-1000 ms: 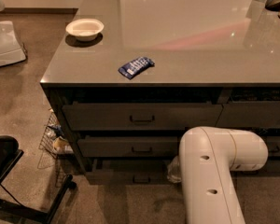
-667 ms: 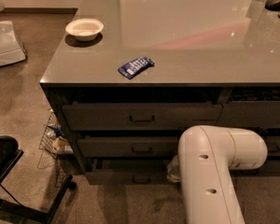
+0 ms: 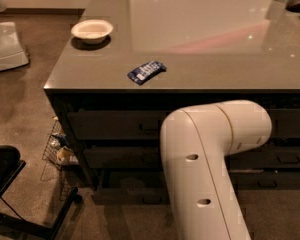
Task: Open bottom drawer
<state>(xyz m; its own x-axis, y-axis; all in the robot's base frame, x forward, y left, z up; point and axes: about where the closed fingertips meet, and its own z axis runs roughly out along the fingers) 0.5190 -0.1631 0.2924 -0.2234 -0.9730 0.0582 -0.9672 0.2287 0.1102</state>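
The bottom drawer (image 3: 127, 194) is the low, thin dark panel at the foot of the left drawer stack, under two taller drawer fronts (image 3: 115, 125). Its handle shows faintly just left of my white arm (image 3: 205, 159). The arm rises from the bottom edge of the camera view and bends right in front of the drawers. The gripper is not in view: it is hidden behind the arm, low in front of the stack. I cannot tell whether the drawer stands out from the fronts above it.
A grey counter (image 3: 215, 64) carries a white bowl (image 3: 92, 30) and a blue snack packet (image 3: 146, 71). A wire basket (image 3: 57, 149) stands by the counter's left corner. A black chair base (image 3: 10, 189) is at the lower left. The right-hand drawer stack (image 3: 290, 159) shows beyond the arm.
My arm has moved left and higher in the view, and covers more of the drawer fronts. The counter, bowl and packet have not moved.
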